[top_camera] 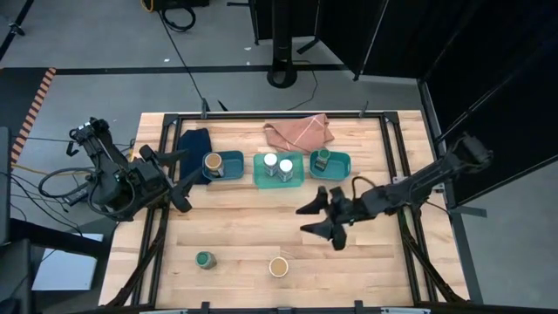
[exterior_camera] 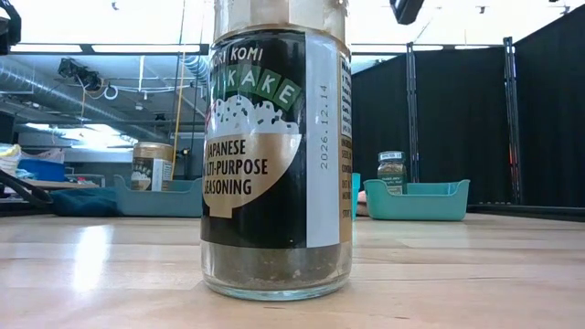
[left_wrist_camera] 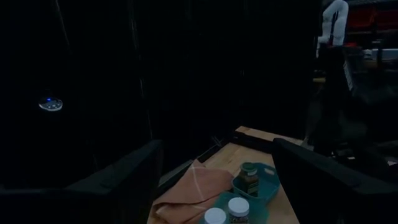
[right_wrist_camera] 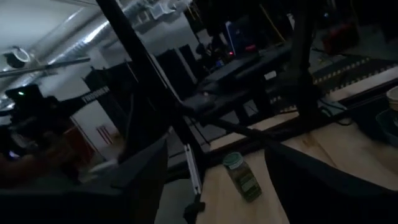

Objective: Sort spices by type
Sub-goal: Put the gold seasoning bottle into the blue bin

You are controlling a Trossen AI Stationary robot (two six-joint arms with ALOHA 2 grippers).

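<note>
My right tool [top_camera: 324,212] hangs over the middle of the counter [top_camera: 244,244], its two fingers apart and holding nothing. I think it is moving to go for the loose jars. From it, at about 7 o'clock, stands the tan jar [top_camera: 279,266]; farther off toward 8 o'clock is the green jar [top_camera: 205,259]. At 11 o'clock the two white jars [top_camera: 278,166] share the middle tray [top_camera: 279,181], so that pair looks sorted. At 12 o'clock a green jar sits in the right tray [top_camera: 332,162]. My left tool [top_camera: 181,177] rests at 9 o'clock, fingers apart, empty, beside the left tray [top_camera: 225,166] with a tan jar in it. The near tan jar reads "JAPANESE", "PURPOSE SEASONING" and "2026.12.14".
</note>
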